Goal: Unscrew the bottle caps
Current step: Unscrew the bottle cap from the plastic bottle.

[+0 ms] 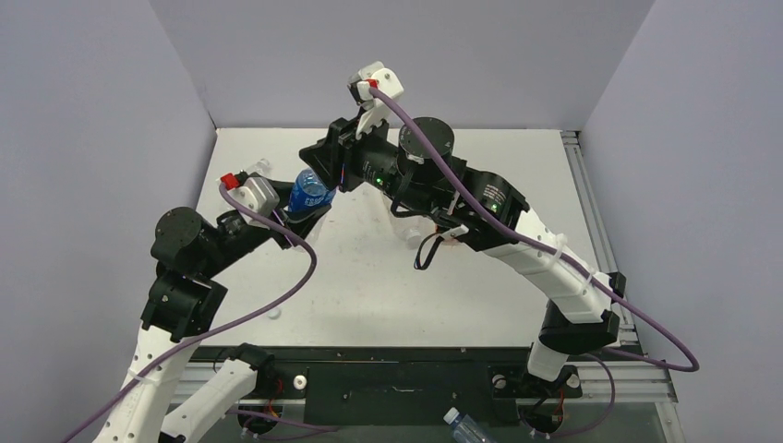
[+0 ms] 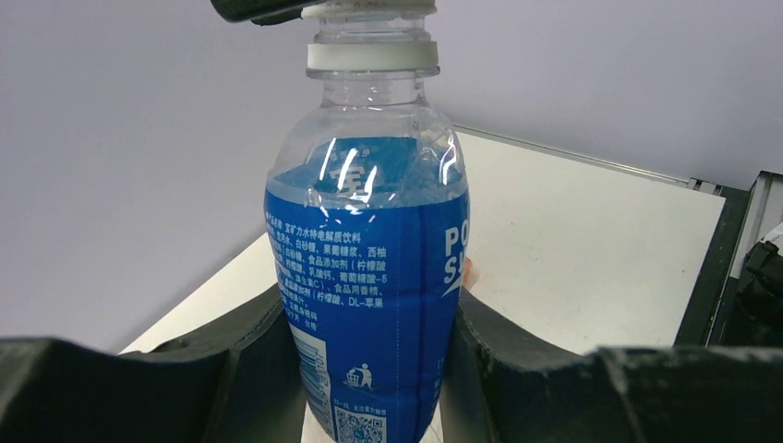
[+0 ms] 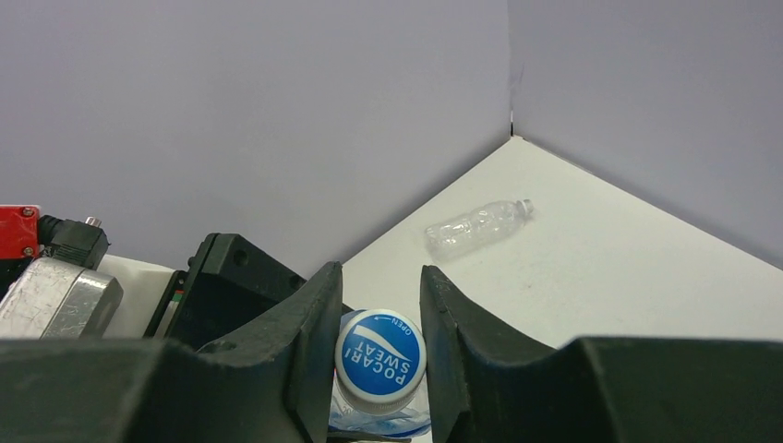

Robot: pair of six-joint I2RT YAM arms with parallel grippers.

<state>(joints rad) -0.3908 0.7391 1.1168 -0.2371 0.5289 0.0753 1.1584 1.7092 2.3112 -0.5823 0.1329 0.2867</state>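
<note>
A: Where is the bottle [image 2: 369,277] standing?
B: Between the left tool [image 2: 369,346]'s fingers, over the bench [image 1: 369,277], its cap [image 3: 379,360] sitting between the right tool [image 3: 380,291]'s fingers.
A: Anything behind?
B: A second bottle [image 3: 477,226] is lying on the bench, seemingly toward the far corner.

Robotics lab, grey partition walls [image 1: 397,55], white tabletop [image 1: 388,277]
</note>
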